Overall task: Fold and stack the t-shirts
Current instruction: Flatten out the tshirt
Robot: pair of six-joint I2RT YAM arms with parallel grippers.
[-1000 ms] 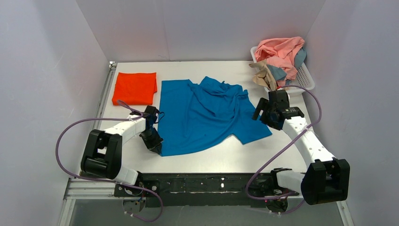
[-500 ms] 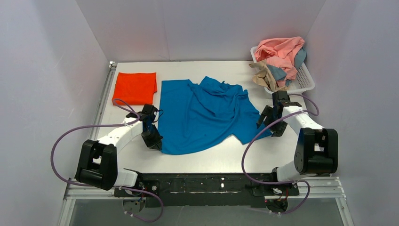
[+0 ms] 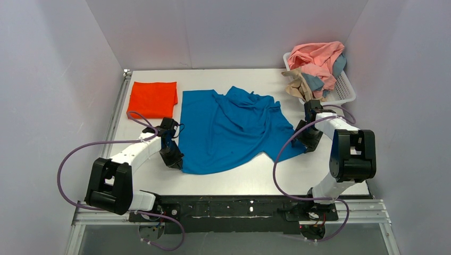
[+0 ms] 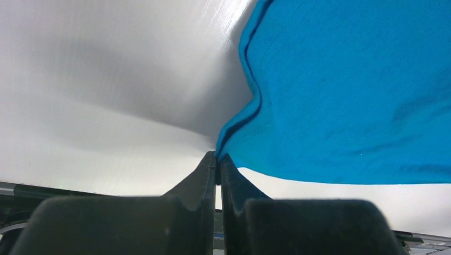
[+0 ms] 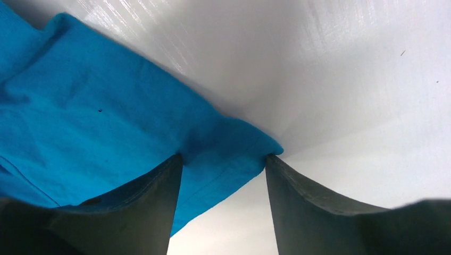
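The bright blue cloth t-shirt [image 3: 234, 130] lies spread open across the middle of the white table [image 3: 266, 175]. Its left side is flat, and its far right part is bunched into folds. Its near hem runs at a slant towards the near edge.

At the shirt's near left corner, the left arm's fingers [image 4: 211, 167] are closed tight on the hem, and the blue edge rises into a small peak at their tips. At the shirt's near right corner, the right arm's fingers [image 5: 159, 186] stand apart and straddle the corner of cloth. One tip is on the blue fabric and the other is just at its edge, with nothing clamped between them. From above, both arms reach in low from the near edge, one to each side of the shirt.

An orange-red cloth t-shirt [image 3: 153, 99], folded into a flat rectangle, sits near the far left corner, just beside the blue one but apart from it. At the far right corner, a white plastic lattice basket [image 3: 345, 87] holds a heap of pink cloth [image 3: 316, 56], tan cloth [image 3: 298, 85] and dusty blue cloth [image 3: 314, 82], with the tan piece hanging over its rim.
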